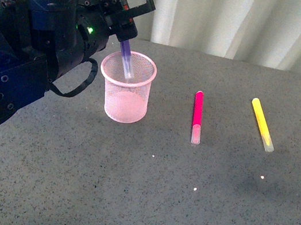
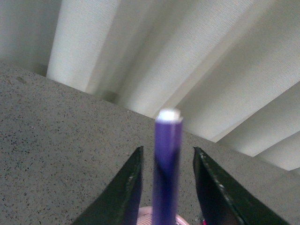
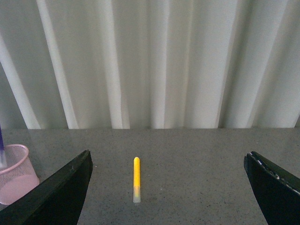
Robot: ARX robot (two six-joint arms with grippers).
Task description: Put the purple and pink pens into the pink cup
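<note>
Left gripper (image 2: 167, 152) hovers at the pink cup's (image 1: 124, 93) 11 o'clock, fingers spread clear of the purple pen (image 1: 126, 59) tilted inside. Pink pen (image 1: 197, 116) lies at 3 o'clock. Right gripper (image 3: 168, 187) gapes wide.

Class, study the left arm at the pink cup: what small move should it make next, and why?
Probably lift the left gripper clear of the pink cup. The purple pen has its lower end inside the cup, and the wrist view shows gaps between it and both fingers. The pink pen lies on the table.
</note>
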